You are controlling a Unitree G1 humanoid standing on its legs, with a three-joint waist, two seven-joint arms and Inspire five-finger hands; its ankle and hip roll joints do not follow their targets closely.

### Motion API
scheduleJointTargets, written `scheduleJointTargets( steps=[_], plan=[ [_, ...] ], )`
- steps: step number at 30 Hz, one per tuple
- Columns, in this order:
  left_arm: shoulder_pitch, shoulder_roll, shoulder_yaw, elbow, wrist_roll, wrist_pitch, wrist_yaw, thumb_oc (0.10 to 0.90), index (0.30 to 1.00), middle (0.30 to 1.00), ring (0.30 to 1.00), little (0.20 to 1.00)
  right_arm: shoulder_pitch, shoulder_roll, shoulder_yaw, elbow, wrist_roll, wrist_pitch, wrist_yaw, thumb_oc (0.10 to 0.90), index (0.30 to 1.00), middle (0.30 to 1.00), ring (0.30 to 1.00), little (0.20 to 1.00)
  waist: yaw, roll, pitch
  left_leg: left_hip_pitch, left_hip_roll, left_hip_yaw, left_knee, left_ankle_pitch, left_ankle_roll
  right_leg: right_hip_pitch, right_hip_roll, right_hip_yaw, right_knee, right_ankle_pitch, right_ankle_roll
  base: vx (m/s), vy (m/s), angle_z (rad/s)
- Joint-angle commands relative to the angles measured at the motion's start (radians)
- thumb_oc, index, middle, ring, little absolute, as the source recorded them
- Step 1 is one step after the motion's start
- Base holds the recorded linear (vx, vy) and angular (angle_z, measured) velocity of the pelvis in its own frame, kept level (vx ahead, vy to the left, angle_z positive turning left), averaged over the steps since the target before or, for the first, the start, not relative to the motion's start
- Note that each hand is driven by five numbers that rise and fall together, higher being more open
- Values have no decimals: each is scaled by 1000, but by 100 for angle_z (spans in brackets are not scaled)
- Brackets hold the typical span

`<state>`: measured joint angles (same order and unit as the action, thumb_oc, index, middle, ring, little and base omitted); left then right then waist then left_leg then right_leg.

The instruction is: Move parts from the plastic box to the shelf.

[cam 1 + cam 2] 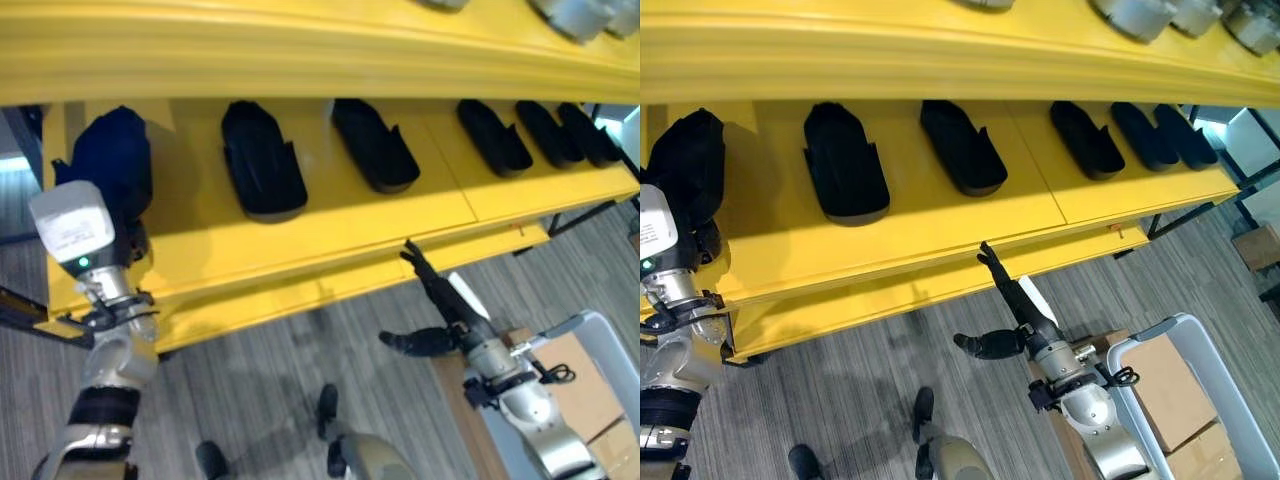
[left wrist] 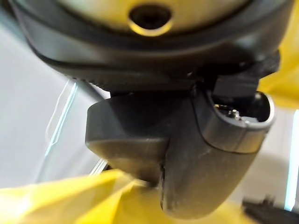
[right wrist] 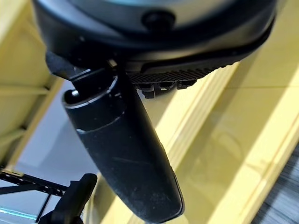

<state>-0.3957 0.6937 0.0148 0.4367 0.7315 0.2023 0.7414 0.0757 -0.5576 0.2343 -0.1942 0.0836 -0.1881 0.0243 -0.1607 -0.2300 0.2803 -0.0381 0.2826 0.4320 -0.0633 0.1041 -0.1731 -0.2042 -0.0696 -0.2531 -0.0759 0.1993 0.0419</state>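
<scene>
Several black shoe-shaped parts lie in a row on the yellow shelf (image 1: 330,235), among them one (image 1: 262,160) left of centre and one (image 1: 375,145) beside it. My white-backed left hand (image 1: 112,165) holds a black shoe-shaped part at the shelf's far left end. Its thumb (image 2: 212,163) shows over the yellow board. My right hand (image 1: 440,300) hangs below the shelf's front edge. Its fingers are straight, pointing up at the edge, with the thumb (image 1: 410,342) spread and nothing held.
Pale grey objects (image 1: 580,15) stand on the shelf level above. A pale rounded frame (image 1: 600,335) with cardboard cartons (image 1: 580,385) stands at the lower right, beside a brown board (image 1: 455,385). Grey striped floor runs below the shelf.
</scene>
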Motion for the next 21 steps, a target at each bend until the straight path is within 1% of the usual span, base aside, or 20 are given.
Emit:
scheduleJointTargets(
  steps=[1, 6, 10, 14, 16, 18, 21],
  plan=[
    [-185, 132, -40, -10, -23, -17, 63, 400, 300, 300, 300, 300, -93, -29, -33, -152, 69, -114, -33, 900, 1000, 1000, 1000, 1000, -16, -4, -19, 4, 52, -53, 111, -19, -16, -9, -117, 18, 158, -115, 137, -67, 4, 3],
    [-218, 164, -100, 62, -27, -21, 53, 400, 300, 300, 300, 300, -105, -35, -16, -156, 73, -119, -34, 900, 1000, 1000, 1000, 1000, -19, -16, 13, -31, 62, -62, 151, -29, -20, -37, -117, 21, 182, -118, 136, -6, 1, 0],
    [-232, 170, -143, 95, -21, -25, 45, 400, 300, 300, 300, 300, -105, -42, -18, -161, 72, -126, -42, 900, 1000, 1000, 1000, 1000, -20, -20, 35, -57, 66, -73, 174, -37, -19, -56, -121, 21, 200, -120, 136, 0, 0, 0],
    [-228, 162, -166, 132, -23, -27, 39, 400, 300, 300, 300, 300, -105, -44, -19, -163, 69, -130, -48, 900, 1000, 1000, 1000, 1000, -20, -20, 48, -77, 67, -83, 191, -44, -19, -64, -127, 16, 207, -121, 136, -2, 15, 5],
    [-227, 153, -205, 201, -26, -32, 27, 400, 300, 300, 300, 300, -110, -46, -8, -168, 70, -138, -54, 900, 1000, 1000, 1000, 1000, -22, -21, 55, -94, 68, -91, 201, -48, -18, -71, -129, 18, 211, -120, 135, 9, 35, 6],
    [-229, 147, -227, 234, -29, -35, 19, 400, 300, 300, 300, 300, -113, -48, 2, -170, 70, -140, -55, 900, 1000, 1000, 1000, 1000, -23, -22, 57, -98, 68, -93, 207, -52, -17, -74, -130, 17, 212, -119, 135, 6, 30, 5],
    [-208, 136, -232, 252, -28, -38, 10, 400, 300, 300, 300, 300, -113, -53, 5, -171, 61, -143, -59, 900, 1000, 1000, 1000, 1000, -18, -23, 64, -100, 67, -97, 213, -56, -17, -75, -130, 19, 214, -121, 133, 5, 33, 0]
  ],
)
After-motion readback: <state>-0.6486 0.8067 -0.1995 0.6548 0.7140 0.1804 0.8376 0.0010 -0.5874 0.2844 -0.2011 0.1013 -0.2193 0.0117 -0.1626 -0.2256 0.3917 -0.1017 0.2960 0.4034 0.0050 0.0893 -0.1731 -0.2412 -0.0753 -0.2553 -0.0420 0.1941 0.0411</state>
